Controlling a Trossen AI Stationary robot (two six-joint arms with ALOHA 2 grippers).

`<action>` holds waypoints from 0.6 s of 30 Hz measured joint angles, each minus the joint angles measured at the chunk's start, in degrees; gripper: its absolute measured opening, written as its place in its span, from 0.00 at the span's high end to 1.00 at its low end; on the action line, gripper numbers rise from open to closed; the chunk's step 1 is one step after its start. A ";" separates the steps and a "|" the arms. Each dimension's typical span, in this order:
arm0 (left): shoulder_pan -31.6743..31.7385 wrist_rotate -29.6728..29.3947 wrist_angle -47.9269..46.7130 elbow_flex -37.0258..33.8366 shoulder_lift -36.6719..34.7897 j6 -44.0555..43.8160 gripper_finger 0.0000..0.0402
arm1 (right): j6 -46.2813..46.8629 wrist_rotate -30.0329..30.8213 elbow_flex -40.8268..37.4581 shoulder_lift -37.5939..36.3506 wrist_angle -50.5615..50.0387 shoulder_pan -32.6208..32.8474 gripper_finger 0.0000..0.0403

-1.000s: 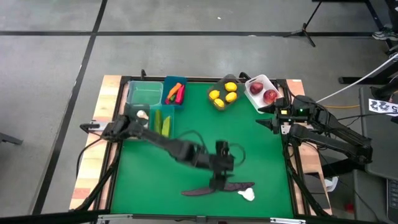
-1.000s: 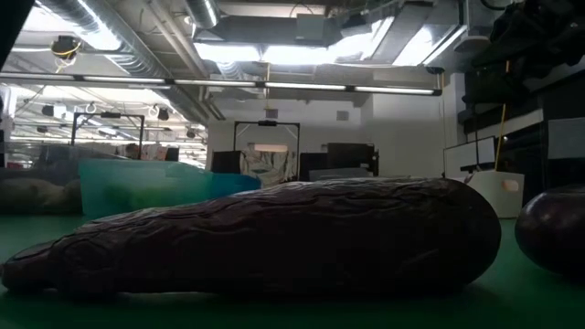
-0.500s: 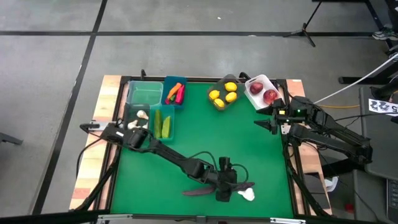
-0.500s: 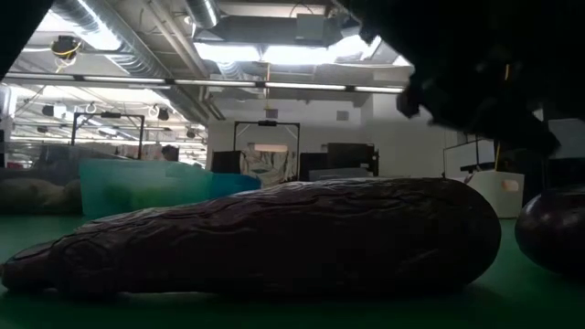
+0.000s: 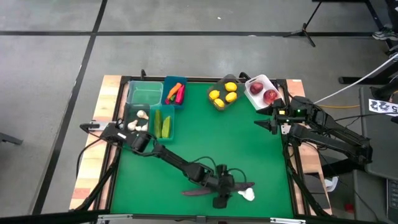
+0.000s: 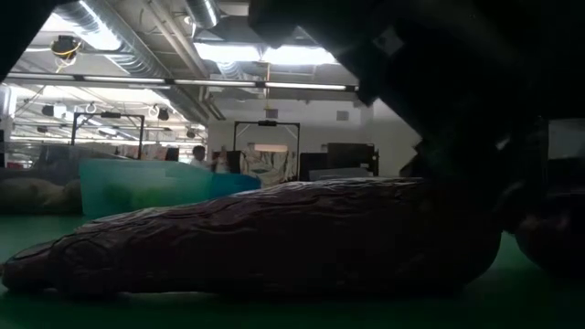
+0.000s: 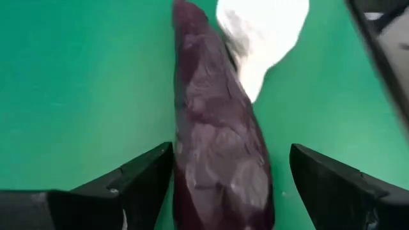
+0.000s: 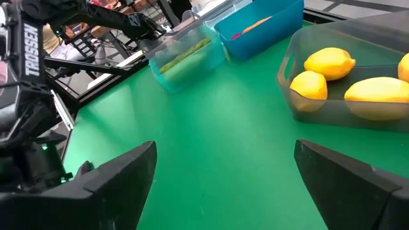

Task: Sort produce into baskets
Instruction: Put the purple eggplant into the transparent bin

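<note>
— Near the table's front edge, what is lying under the left gripper [image 7: 220, 172]?

— A dark purple eggplant [image 7: 217, 140] is lying on the green mat [image 5: 249, 149], running lengthwise between the two fingers [image 7: 137, 179], which are standing wide apart and gripping nothing. Contact with its sides I cannot tell.

— Which way is it pointing?

— Its narrow tip is pointing away from the wrist, touching a white garlic bulb [image 7: 262, 35].

— And the right gripper [image 8: 223, 185]?

— It is hanging spread and empty beside the white basket [image 8: 294, 83] of round red produce.

High cam looking straight down on counter [image 5: 249, 155]; low cam sitting close in front of eggplant [image 6: 274, 238], which left wrist cam's also seeing.
</note>
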 joint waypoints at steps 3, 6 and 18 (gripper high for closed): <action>0.95 1.77 -0.89 0.09 -0.13 -1.26 0.23 | -0.02 -0.01 0.00 0.00 0.00 0.00 0.08; 1.24 1.64 -1.31 0.11 -0.13 -0.99 0.23 | -0.03 -0.02 0.00 0.00 0.00 0.00 0.08; 1.26 1.14 -2.79 0.11 -0.14 3.85 0.42 | -0.26 -0.02 -0.02 0.00 0.00 0.00 0.08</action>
